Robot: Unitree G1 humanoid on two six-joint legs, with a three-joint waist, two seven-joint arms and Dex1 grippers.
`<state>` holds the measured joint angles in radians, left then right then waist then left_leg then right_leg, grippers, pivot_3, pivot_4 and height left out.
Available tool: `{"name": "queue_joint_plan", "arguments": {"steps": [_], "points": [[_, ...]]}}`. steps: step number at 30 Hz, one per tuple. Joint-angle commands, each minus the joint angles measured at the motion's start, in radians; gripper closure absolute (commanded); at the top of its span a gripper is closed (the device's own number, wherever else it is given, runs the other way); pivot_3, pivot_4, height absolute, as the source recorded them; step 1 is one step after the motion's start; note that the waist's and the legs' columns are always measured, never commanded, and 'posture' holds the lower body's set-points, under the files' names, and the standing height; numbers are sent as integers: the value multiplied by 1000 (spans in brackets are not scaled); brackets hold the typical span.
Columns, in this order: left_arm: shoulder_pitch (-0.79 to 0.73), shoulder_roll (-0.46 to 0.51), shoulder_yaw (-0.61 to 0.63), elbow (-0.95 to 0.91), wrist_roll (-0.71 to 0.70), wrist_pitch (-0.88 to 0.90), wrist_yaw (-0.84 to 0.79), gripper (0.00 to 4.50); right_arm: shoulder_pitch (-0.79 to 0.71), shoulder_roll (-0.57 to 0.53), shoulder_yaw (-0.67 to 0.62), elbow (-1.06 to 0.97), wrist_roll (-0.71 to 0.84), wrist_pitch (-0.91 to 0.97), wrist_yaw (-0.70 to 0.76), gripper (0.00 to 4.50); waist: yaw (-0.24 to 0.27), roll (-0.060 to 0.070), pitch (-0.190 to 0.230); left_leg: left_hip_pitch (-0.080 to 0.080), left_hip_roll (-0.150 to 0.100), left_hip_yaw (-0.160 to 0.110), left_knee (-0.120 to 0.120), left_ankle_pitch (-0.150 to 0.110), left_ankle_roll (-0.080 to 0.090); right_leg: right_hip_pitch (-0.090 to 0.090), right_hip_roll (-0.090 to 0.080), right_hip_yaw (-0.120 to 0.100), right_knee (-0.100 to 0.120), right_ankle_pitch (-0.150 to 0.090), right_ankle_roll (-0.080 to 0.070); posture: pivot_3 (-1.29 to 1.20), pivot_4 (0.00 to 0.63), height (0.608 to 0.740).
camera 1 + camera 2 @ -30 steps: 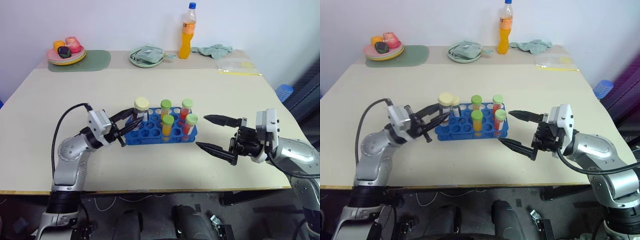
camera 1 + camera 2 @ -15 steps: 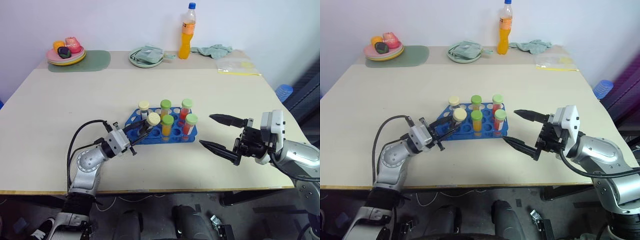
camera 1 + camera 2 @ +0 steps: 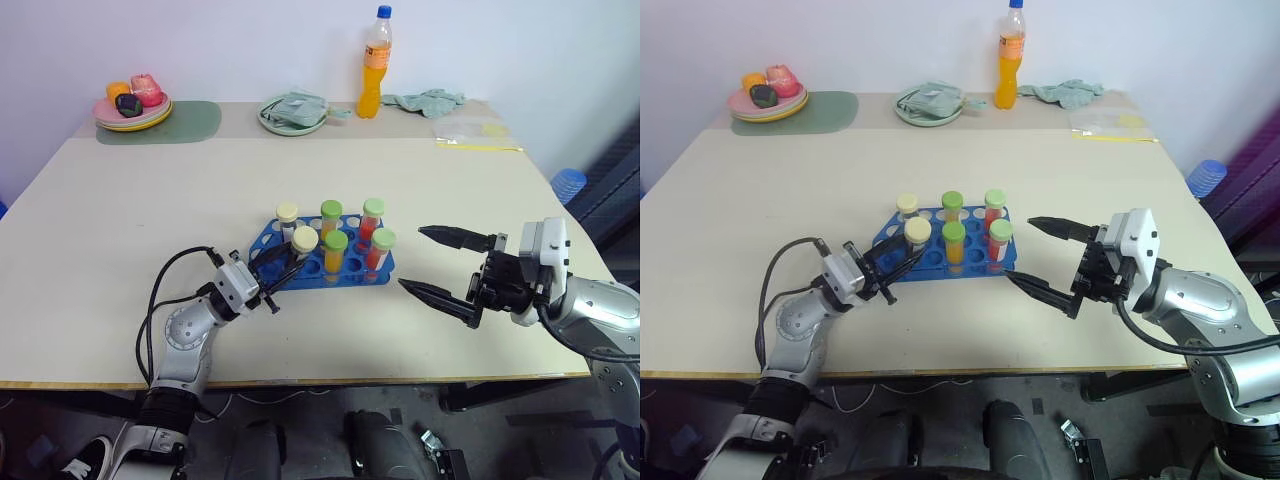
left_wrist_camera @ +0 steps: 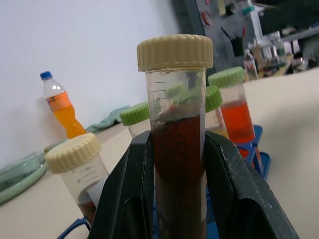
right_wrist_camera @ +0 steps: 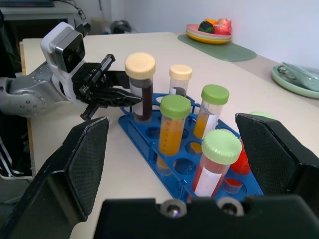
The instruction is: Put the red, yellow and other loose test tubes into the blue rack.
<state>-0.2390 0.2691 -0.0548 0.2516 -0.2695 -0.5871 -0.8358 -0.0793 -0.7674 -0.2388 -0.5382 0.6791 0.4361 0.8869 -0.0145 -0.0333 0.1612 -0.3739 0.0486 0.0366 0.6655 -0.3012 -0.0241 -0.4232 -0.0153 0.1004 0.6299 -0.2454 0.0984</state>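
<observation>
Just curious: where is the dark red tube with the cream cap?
In the left gripper, the dark red tube stands at the blue rack's left front.

A pale beige counter [image 3: 150,200] stretches before me. A blue rack [image 3: 322,266] sits near its middle. Along the far edge lie a green mat [image 3: 190,125] under a plate of fruit [image 3: 132,108], a green dish [image 3: 293,115], an orange drink bottle [image 3: 373,65], a crumpled green cloth [image 3: 428,100] and a clear plastic bag [image 3: 475,131].

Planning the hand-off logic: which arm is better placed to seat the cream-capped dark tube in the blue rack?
Left. Its left pincer is shut on the cream-capped dark tube, already at the blue rack. The right pincer is open, holds nothing and stands apart, beside the rack's other end.
</observation>
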Motion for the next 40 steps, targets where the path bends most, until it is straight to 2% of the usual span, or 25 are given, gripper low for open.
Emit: {"name": "queue_joint_plan", "arguments": {"steps": [1,5,10,13,15,18,20,25,28,33,37,40], "points": [[12,-4,10,-24,-42,50,6,3331,-6,-11,-13,-14,-8,-15,4,0,0,0,0,0,0,0,0,0,0,0,0,0,0,0,0,0,150,740],[23,-2,49,-35,-126,150,9,3331,-11,-8,-7,-10,-20,-21,6,0,-3,0,0,0,0,0,0,0,0,0,0,0,0,0,0,0,150,740],[28,12,63,-40,-121,169,0,3331,-19,-3,2,2,-38,-31,11,0,-6,0,0,1,1,-1,0,0,0,0,2,0,0,0,0,0,150,740],[31,23,70,-57,-147,206,-17,2269,-25,1,8,8,-45,-36,12,0,-5,0,0,0,1,-1,0,0,1,0,2,0,0,0,0,0,150,740],[23,33,89,-75,-151,208,-10,1336,-29,3,12,11,-47,-37,12,0,-4,0,0,0,1,-1,0,0,1,0,2,0,0,0,-1,0,150,740],[30,97,126,-122,-192,256,-50,37,-39,9,23,23,-54,-43,11,0,-4,0,0,0,1,-1,0,0,1,0,1,0,0,-1,-1,0,150,740],[49,160,151,-168,-254,343,-95,37,-44,13,32,31,-59,-49,10,0,-5,0,0,0,1,-1,0,0,1,0,2,0,0,-1,-2,0,150,740],[110,414,273,-325,-561,778,-222,37,-53,25,52,54,-68,-62,21,0,-10,0,1,0,2,0,0,-1,2,-1,2,0,1,-2,-3,0,150,740],[113,524,335,-340,-633,904,-290,37,-65,37,72,74,-79,-80,31,0,-6,1,1,0,2,0,0,-1,2,-1,1,-1,1,-2,-3,0,150,740],[50,619,361,-274,-627,983,-401,37,-95,53,96,102,-93,-100,41,0,-2,1,1,0,2,1,0,-1,2,-2,1,-1,0,-2,-4,0,150,740],[-89,618,358,-108,-543,919,-444,37,-94,73,120,110,-128,-134,33,0,-2,1,1,0,2,1,0,-1,2,-2,2,-1,0,-2,-4,0,150,740],[-124,617,345,-89,-510,916,-475,37,-101,82,116,106,-135,-143,25,0,-4,1,1,0,2,1,0,-1,2,-2,2,0,0,-2,-4,0,150,740]]}}
